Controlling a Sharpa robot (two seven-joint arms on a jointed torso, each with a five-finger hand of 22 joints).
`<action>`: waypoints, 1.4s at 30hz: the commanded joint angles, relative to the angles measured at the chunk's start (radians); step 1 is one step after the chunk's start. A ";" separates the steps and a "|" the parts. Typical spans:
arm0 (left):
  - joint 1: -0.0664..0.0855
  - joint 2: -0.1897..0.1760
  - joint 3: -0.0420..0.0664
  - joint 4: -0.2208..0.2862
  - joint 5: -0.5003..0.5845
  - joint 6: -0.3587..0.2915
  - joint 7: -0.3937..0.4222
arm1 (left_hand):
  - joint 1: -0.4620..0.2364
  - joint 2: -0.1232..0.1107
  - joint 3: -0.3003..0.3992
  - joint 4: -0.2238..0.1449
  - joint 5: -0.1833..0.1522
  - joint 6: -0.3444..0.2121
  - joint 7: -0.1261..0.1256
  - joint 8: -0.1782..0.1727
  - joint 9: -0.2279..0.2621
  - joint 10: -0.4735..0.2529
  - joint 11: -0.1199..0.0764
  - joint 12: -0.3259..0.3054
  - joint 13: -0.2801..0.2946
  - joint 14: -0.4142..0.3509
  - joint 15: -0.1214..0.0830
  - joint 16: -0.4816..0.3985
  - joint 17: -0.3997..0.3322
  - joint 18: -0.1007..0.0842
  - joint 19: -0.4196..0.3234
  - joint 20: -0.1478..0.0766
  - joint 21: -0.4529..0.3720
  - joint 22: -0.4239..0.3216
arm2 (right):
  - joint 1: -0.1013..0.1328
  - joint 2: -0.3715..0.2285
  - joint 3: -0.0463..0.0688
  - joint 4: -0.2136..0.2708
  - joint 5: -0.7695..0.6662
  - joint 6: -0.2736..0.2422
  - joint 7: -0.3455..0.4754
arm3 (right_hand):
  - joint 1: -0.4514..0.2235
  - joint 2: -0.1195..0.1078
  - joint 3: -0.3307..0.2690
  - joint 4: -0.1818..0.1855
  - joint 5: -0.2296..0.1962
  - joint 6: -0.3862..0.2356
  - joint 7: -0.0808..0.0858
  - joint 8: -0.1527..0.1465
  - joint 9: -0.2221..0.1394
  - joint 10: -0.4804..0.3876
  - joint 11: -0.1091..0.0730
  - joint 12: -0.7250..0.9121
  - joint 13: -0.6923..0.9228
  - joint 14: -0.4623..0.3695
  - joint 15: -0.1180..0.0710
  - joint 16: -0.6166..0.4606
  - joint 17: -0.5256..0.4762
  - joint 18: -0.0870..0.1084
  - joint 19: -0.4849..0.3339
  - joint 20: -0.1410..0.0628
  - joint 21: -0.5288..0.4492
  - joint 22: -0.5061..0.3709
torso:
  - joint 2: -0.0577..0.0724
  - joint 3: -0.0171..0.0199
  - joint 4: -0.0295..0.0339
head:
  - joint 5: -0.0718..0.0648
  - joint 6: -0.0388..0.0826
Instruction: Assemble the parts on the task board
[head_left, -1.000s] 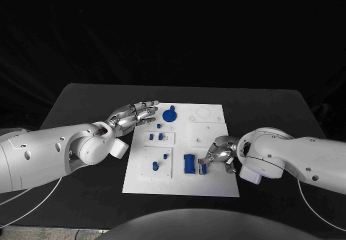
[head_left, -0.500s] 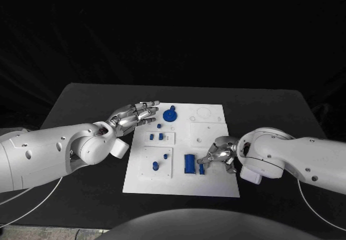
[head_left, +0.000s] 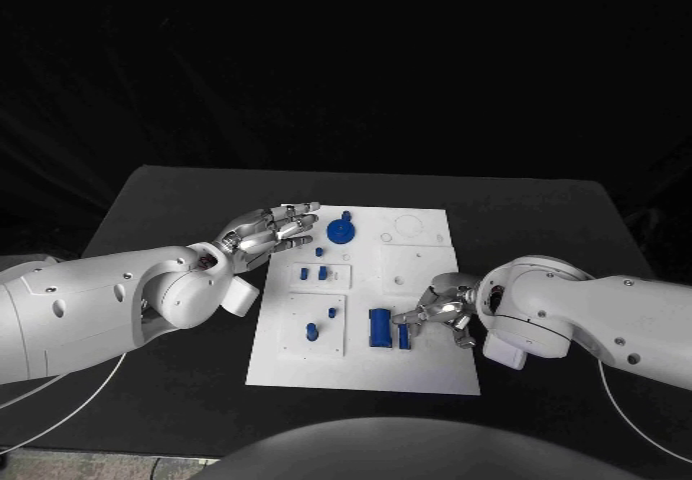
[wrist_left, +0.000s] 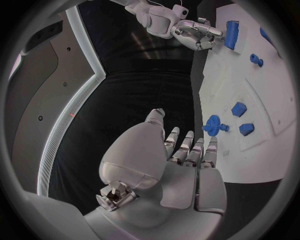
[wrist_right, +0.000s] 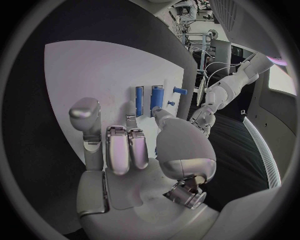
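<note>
— Where's the board from where you stand?

— The task board lies flat in the middle of the black table, and the blue parts are on it. A round gear-like part sits near the far left corner, two small blocks are a bit nearer, and a peg with an oval piece beside it sits on the near-left panel.

— And the right hand?

— The right hand is well above the near middle of the board, fingers bent down at the two long upright blue bars. Its fingertip looks close to the narrower bar. It doesn't grip it, but I cannot tell whether it touches it.

— The left one?

— The left hand hovers at the board's far left edge, just beside the gear. Its fingers are stretched out straight, close together, holding nothing
</note>
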 joint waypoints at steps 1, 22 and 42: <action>-0.001 -0.003 0.000 0.008 -0.009 0.016 0.033 | 0.008 -0.002 0.000 -0.005 0.005 0.001 0.001 0.003 0.001 -0.001 0.007 -0.003 0.000 0.008 0.003 0.004 0.002 -0.008 0.007 0.001 0.005 0.000 | 0.001 -0.019 0.002 0.014 -0.007 -0.062 0.048 | -0.030 0.009 -0.016 0.040 -0.007 0.016 -0.002 0.014 0.008 0.107 -0.003 0.004 0.263 0.072 -0.008 0.004 0.081 0.020 0.001 -0.004 -0.004 0.093 | -0.002 0.0005 0.0010 | 0.001 0.000; 0.019 -0.039 0.003 0.054 -0.081 -0.106 0.196 | -0.069 -0.017 -0.059 0.077 -0.109 0.052 -0.003 0.018 0.005 0.026 -0.017 0.010 0.001 -0.004 -0.043 -0.003 -0.001 0.001 -0.009 -0.005 -0.001 -0.022 | 0.135 -0.083 -0.001 -0.037 0.515 -0.330 0.673 | -0.135 0.175 -0.355 0.103 0.003 -0.030 0.064 0.024 0.020 -0.497 0.088 -0.909 -0.491 -0.282 0.096 -0.942 -0.885 0.063 -0.341 0.102 -0.692 -0.302 | -0.070 0.0029 -0.0173 | 0.010 0.000; 0.006 0.022 0.006 0.009 -0.137 -0.220 0.249 | -0.600 -0.084 -0.020 -0.024 -0.368 -0.141 -0.094 -0.068 -0.044 -0.112 -0.200 -0.214 -0.047 -0.097 -0.238 -0.077 -0.025 0.027 -0.104 -0.141 -0.050 -0.139 | 0.049 -0.037 -0.003 -0.169 0.649 -0.220 0.889 | -0.489 0.117 -0.330 -0.055 -0.160 -0.787 -0.051 -0.392 -0.472 -1.371 0.021 -1.493 -1.209 -1.377 0.177 -1.486 -1.308 -0.108 -1.450 0.102 -0.755 -1.307 | -0.068 0.0034 -0.0133 | 0.017 0.005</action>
